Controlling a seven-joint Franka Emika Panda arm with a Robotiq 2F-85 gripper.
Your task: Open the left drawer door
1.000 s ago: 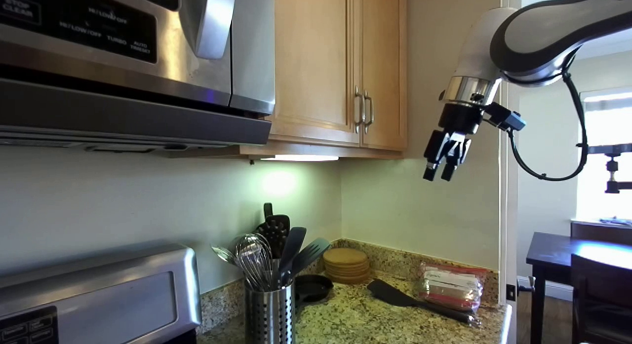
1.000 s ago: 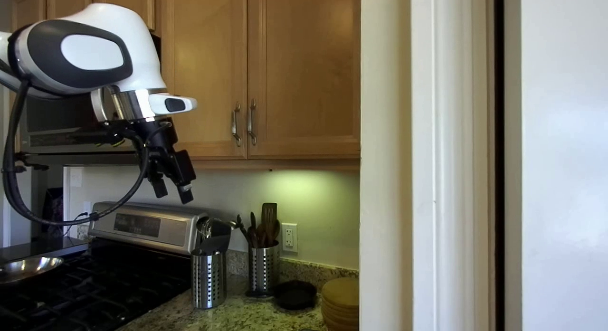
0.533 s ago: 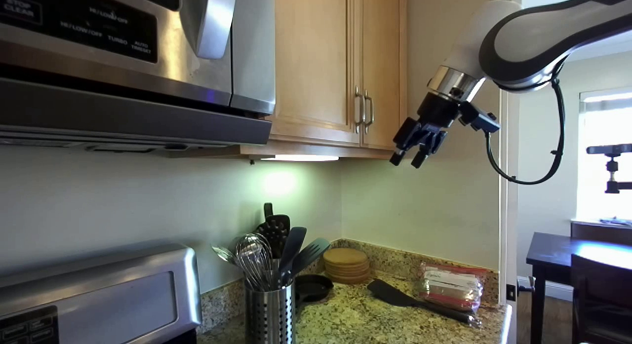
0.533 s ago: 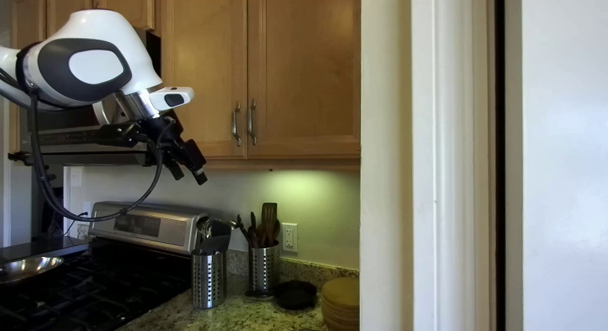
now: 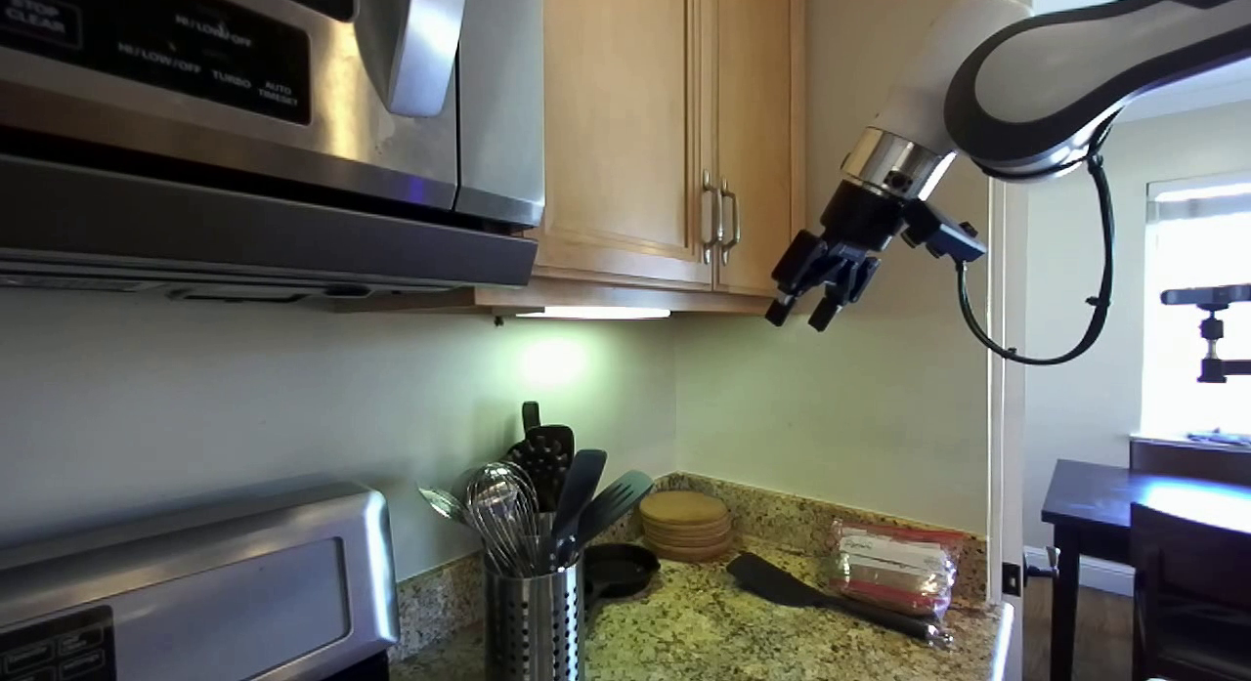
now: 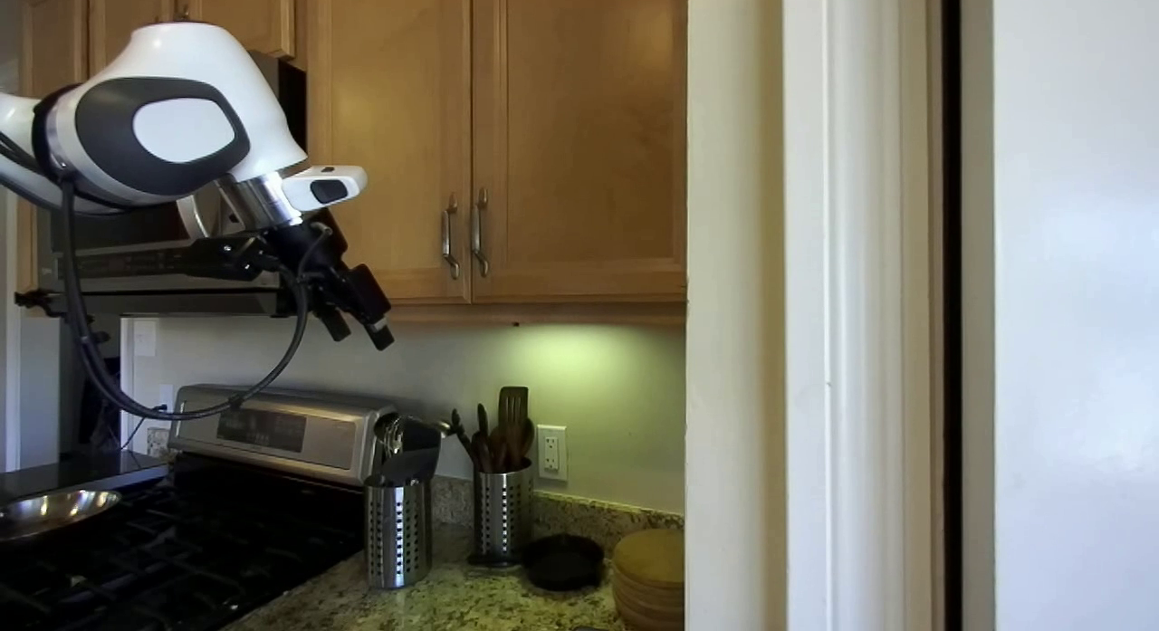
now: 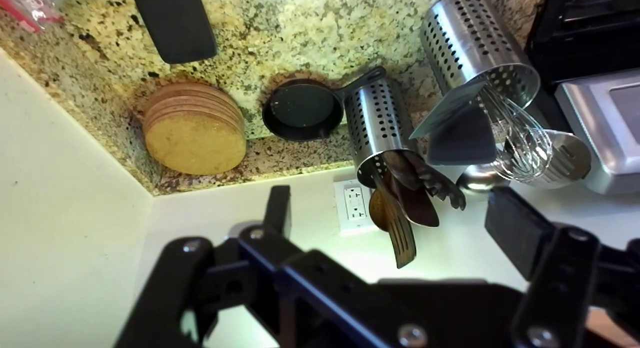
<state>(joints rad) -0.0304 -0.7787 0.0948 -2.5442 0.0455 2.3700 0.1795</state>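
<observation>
Wrist view, lower frame: the tool (image 7: 397, 220) gapes, empty; I'd level it astride the left door's (image 6: 389, 142) handle (image 6: 446, 235).

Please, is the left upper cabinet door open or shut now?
Shut. In both exterior views, the left upper cabinet door lies flush with the right upper cabinet door, not swung outward.

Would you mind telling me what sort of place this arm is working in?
It looks like a kitchen, probably a home one: a microwave is mounted above a stove, and a perforated metal canister on the speckled counter holds cooking utensils.
</observation>
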